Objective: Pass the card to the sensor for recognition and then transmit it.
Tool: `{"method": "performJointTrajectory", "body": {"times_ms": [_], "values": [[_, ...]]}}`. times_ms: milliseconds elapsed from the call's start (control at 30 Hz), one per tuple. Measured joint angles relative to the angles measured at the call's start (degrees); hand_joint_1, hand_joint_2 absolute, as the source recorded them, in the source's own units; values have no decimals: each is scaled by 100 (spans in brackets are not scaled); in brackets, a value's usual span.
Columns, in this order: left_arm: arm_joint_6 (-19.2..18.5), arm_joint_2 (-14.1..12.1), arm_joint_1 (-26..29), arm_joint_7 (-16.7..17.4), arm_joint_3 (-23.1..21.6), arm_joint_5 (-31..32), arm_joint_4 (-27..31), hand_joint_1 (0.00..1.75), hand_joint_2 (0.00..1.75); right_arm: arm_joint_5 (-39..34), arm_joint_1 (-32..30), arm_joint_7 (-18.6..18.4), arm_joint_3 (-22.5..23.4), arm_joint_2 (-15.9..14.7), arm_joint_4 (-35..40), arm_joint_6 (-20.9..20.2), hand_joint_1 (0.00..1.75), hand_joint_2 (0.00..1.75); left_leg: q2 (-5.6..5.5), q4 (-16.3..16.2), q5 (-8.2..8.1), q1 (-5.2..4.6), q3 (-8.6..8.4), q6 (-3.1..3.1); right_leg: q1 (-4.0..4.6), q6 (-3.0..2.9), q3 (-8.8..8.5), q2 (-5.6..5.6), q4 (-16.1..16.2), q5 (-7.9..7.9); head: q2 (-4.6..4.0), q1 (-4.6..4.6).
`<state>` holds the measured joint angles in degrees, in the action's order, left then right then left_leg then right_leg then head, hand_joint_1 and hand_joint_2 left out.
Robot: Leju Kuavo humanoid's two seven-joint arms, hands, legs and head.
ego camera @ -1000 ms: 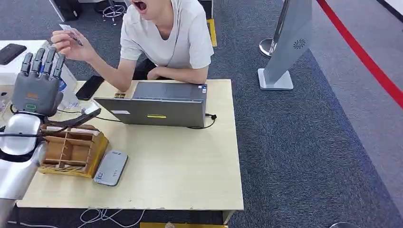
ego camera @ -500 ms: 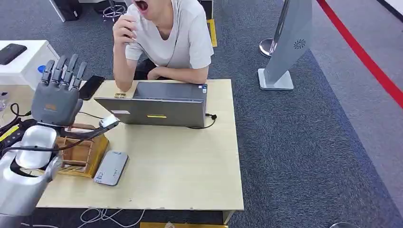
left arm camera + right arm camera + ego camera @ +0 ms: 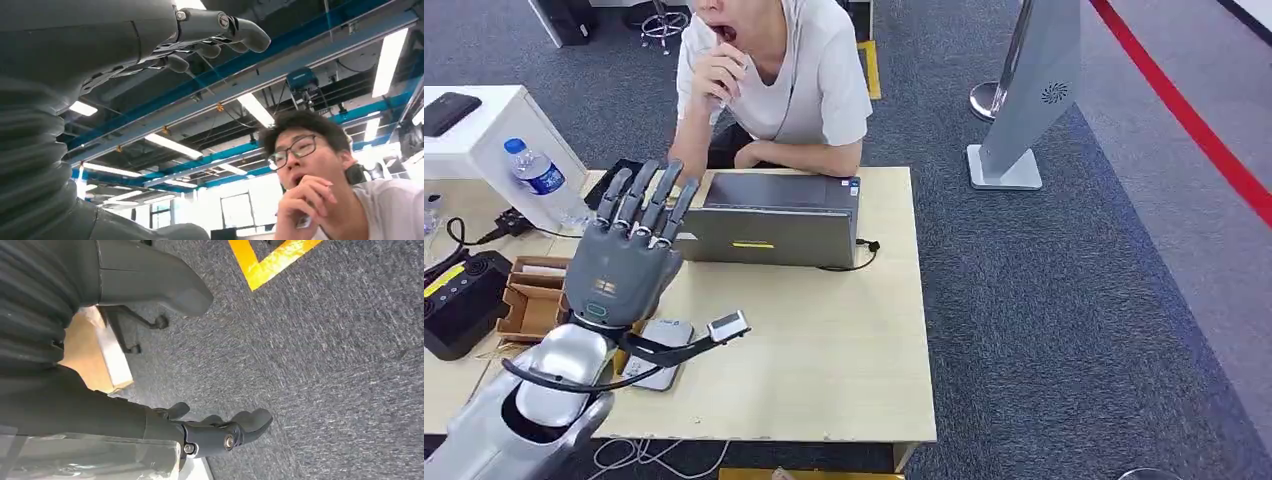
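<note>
- Raising its left hand (image 3: 624, 262) over the table's (image 3: 824, 350) near-left part, the robot shows fingers (image 3: 646, 195) straight, slightly fanned, pointing away toward the laptop (image 3: 764, 222); nothing sits in the palm.
- The left wrist view agrees: fingertips (image 3: 245, 34) against the ceiling, holding nothing.
- The card (image 3: 303, 220)? A small pale edge peeks from the person's hand (image 3: 717, 75), held up at the chin, well apart from the robot. I can't be sure that sliver is the card.
- Step in hand, as I read it: the card has not reached the robot, so this is the receive stage, ahead of any scan.
- The sensor (image 3: 658, 353), a flat grey reader, lies on the table just beside the raised wrist.
- Next move calls for the person to offer the card and the left hand to pinch it flat, then lower it over the reader.
- The right hand (image 3: 220, 432) hangs low over carpet, fingers loosely curled, gripping nothing.
- Containers: a wooden divided organiser (image 3: 536, 300) holds things too indistinct to name; a water bottle (image 3: 542, 182) stands upright behind it, capped.
</note>
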<state>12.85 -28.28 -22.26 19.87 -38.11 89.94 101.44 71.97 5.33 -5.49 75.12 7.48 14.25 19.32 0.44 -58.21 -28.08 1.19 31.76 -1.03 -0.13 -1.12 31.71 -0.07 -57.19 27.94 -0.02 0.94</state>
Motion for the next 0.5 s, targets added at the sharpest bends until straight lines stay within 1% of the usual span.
{"method": "performJointTrajectory", "body": {"times_ms": [100, 133, 233, 300, 333, 500], "values": [[7, 13, 85, 66, -103, 0, 127, 0, 175, -59, 3, -35, 28, 11, 0, 50, 0, 175, 0, 0, 0, 0, 1, 0, 0, 0, 0, 0, -1, 0, 0, 0], [13, 11, 115, 134, -136, 0, 168, 0, 175, -101, 4, -42, 37, 18, 0, 63, 0, 175, 1, 0, 0, 0, 1, 0, 0, 0, 0, 0, -1, 0, 0, -2], [33, -35, 221, 468, -261, 0, 321, 0, 175, -160, 4, -46, 81, 26, 0, 101, 0, 175, 0, 1, 0, 0, 1, 0, 0, 0, 0, 0, -1, 0, 0, 0], [50, -123, 276, 752, -366, 0, 411, 0, 175, -214, 6, -48, 133, 42, 0, 140, 0, 175, 0, 1, 0, 0, 2, 0, 0, 1, 0, 0, -1, 2, 0, 0], [54, -181, 309, 839, -409, 0, 458, 0, 175, -216, 5, -50, 144, 46, 0, 153, 0, 175, -1, 2, 0, 0, 2, 0, 0, 1, 0, 0, -1, 2, 0, -2], [74, -343, 433, 968, -582, 0, 642, 0, 175, -221, 7, -50, 181, 68, 0, 168, 0, 175, -2, 2, 0, 0, 2, 0, 0, 1, 0, -2, -1, 2, 0, 0]]}}
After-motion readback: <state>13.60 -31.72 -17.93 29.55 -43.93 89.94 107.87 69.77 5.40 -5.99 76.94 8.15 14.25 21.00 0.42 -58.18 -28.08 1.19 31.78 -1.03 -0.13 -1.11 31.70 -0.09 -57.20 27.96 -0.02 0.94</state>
